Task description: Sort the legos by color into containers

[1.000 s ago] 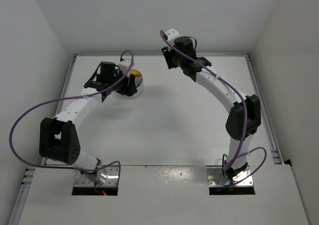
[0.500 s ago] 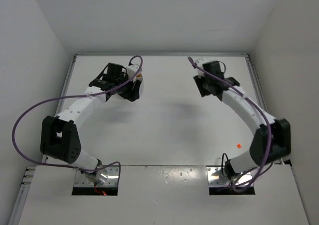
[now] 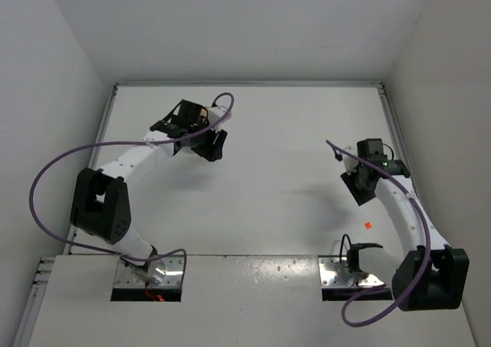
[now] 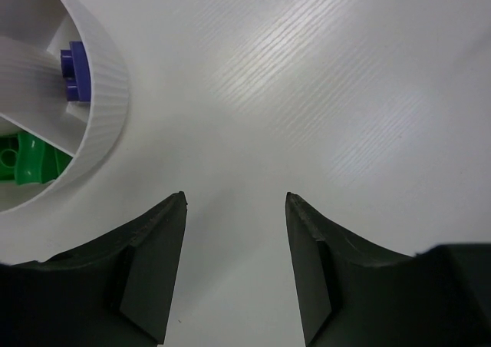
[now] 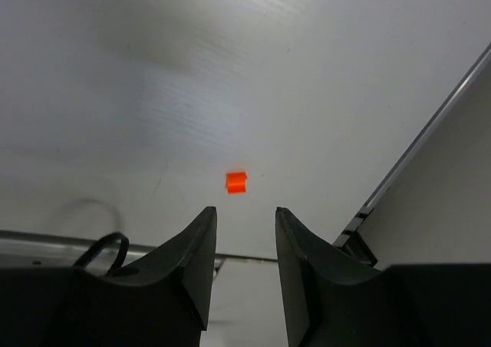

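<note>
Since a second ago my right arm (image 3: 399,209) has swung well away from the white divided dish (image 4: 107,109). The right fingers (image 5: 192,262) stand apart, empty, near a lone orange brick (image 5: 236,182). Only the left wrist view shows the dish's blue brick (image 4: 74,71) and green brick (image 4: 27,163), with the left fingers (image 4: 153,262) spread and empty just beside it. Overhead, the left arm (image 3: 146,151) hides the dish.

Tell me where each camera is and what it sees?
Top: high behind the robot, looking down at the table; left arm and right arm show.
Left wrist: looks past the open left claw at the dish.
Right wrist: looks past the right claw at the orange lego.
Shared: top also shows that lego.
</note>
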Controlling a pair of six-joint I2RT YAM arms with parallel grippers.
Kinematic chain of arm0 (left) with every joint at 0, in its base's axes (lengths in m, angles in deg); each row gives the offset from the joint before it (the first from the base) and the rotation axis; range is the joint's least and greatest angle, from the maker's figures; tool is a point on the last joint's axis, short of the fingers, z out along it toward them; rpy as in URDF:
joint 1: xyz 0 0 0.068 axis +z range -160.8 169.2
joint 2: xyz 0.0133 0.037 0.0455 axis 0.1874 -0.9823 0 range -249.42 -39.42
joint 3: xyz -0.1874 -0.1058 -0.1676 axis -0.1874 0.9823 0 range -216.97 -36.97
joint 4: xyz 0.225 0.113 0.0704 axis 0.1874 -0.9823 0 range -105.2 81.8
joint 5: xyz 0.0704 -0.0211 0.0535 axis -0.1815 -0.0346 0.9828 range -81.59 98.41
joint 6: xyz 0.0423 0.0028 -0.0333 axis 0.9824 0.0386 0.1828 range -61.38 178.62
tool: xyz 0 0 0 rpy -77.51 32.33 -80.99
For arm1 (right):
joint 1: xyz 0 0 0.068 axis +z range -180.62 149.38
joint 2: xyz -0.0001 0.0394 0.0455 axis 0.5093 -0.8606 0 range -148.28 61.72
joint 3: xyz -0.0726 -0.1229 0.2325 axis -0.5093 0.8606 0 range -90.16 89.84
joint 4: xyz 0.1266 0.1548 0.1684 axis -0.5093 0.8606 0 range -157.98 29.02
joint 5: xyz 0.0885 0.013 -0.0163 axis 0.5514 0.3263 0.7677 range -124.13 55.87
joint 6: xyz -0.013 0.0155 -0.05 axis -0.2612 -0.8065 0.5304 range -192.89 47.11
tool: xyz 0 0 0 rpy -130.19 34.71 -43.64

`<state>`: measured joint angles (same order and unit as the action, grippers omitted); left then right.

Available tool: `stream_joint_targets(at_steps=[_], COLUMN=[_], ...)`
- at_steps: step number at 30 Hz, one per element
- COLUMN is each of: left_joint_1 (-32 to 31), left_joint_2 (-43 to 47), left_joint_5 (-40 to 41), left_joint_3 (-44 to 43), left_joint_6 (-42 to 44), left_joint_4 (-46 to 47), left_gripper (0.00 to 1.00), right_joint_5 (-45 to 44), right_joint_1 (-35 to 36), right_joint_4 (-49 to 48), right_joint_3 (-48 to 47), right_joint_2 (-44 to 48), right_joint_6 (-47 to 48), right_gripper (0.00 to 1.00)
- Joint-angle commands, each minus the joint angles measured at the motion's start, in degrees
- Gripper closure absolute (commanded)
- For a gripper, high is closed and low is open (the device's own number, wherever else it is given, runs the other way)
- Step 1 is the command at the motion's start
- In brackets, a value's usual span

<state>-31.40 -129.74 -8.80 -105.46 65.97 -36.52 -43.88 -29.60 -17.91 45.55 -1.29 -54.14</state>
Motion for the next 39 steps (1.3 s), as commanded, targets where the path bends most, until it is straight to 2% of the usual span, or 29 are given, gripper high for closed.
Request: stream_joint_targets(at_steps=[1, 5, 12, 15, 23, 27, 32, 34, 39], left_joint_1=[0.4, 3.3, 11.2, 15.0, 24.6, 30.9, 32.8, 33.4, 35.0], left_joint_2=[0.6, -0.5, -3.0, -3.0, -3.0, -3.0, -3.0, -3.0, -5.8], left_joint_5=[0.5, 0.5, -8.5, -10.7, -16.8, -21.4, -23.4, -23.4, -24.6], left_joint_3=[-3.5, -4.6, -5.8, -6.3, -4.6, -2.8, -1.6, -1.6, -2.7], left_joint_6=[-0.4, -2.9, -10.1, -11.7, -12.3, -13.4, -14.0, -14.0, -14.6], left_joint_4=[1.2, 2.6, 7.6, 8.9, 12.2, 13.8, 16.0, 16.6, 18.5], left_gripper=[0.4, 0.4, 0.4, 0.4, 0.39, 0.39, 0.39, 0.39, 0.39], right_joint_5=[1.9, 3.7, 8.5, 7.9, 6.4, 4.9, 8.6, 9.8, 5.8], right_joint_1=[-3.1, -7.0, -10.5, -11.0, -11.0, -11.0, -11.0, -11.0, -11.0], right_joint_4=[6.6, 11.9, 17.9, 19.8, 22.0, 18.4, 15.5, 15.5, 13.8], right_joint_3=[0.4, -3.8, -11.8, -13.7, -13.2, -9.2, -6.9, -5.5, -3.3], right_joint_2=[0.5, -3.7, -12.9, -17.7, -21.5, -20.5, -18.5, -21.6, -23.3], right_joint_6=[4.3, 6.8, 5.0, 5.6, 7.1, 7.6, 5.8, 3.7, 3.0], right_gripper=[0.64, 0.65, 0.66, 0.67, 0.69, 0.71, 0.76, 0.76, 0.76])
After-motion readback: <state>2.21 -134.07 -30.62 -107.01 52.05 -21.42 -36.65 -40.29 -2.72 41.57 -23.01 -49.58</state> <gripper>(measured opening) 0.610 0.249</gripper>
